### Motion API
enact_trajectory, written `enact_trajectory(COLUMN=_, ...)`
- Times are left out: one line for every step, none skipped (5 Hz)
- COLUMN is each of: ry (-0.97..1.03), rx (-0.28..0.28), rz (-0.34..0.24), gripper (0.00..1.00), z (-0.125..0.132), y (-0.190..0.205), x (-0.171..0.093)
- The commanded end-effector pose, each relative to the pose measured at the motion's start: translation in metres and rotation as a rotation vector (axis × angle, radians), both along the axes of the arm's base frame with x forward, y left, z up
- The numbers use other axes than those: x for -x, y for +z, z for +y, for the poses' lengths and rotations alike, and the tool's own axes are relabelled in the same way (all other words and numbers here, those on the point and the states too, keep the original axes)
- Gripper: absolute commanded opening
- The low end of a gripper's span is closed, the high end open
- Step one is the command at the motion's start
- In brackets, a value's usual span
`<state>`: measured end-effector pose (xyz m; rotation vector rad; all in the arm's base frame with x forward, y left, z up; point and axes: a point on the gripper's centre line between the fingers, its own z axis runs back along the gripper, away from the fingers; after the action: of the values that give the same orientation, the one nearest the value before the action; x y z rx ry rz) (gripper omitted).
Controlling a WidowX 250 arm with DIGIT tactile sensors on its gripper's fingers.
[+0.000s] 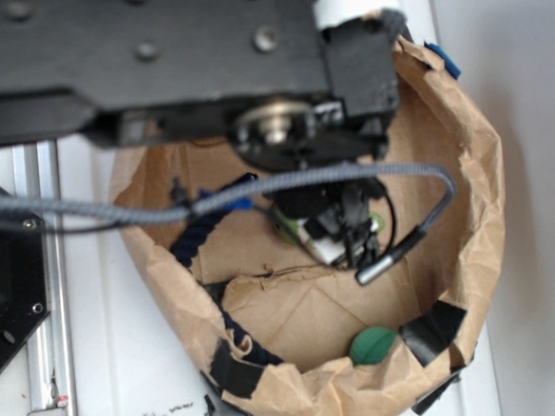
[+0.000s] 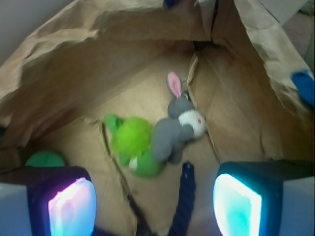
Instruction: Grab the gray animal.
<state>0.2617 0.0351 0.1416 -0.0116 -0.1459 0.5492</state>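
Though wide apart, fingers [image 2: 155, 201] above gray animal [image 2: 174, 130] touching green turtle [image 2: 133, 142].

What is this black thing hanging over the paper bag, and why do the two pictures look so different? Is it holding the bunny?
The black thing is a robot arm. At its tip is the end effector, two fingers that pinch things. One picture is taken from outside, looking down on the arm and the brown paper bag. The other comes from a little camera on the arm's wrist, looking down into the bag; the two glowing blocks at the bottom are the fingers.

On the bag's floor lie a gray bunny with a pink ear, a green plush turtle touching it, a dark blue rope and a round green thing at the edge.

Nothing is held yet. The fingers are wide apart, above the toys. The robot is meant to grab the bunny.
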Motion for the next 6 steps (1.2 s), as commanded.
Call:
enact_trajectory(ry=0.065, rx=-0.050, rz=-0.067, gripper=1.00, z=0.024, y=-0.017, x=-0.012)
enact_trajectory(ry=0.130, rx=-0.040, rz=-0.057, gripper=1.00, z=0.030, y=-0.035, x=-0.019)
enact_trajectory(ry=0.186, rx=-0.025, rz=-0.045, gripper=1.00, z=0.032, y=-0.052, x=-0.028)
enact_trajectory(ry=0.315, rx=-0.003, rz=-0.023, gripper=1.00, z=0.039, y=-0.068, x=-0.029)
enact_trajectory(ry=0.427, rx=-0.015, rz=0.017, gripper=1.00, z=0.039, y=-0.079, x=-0.022)
enact_trajectory(ry=0.402, rx=-0.033, rz=0.015, gripper=1.00, z=0.033, y=-0.088, x=-0.022)
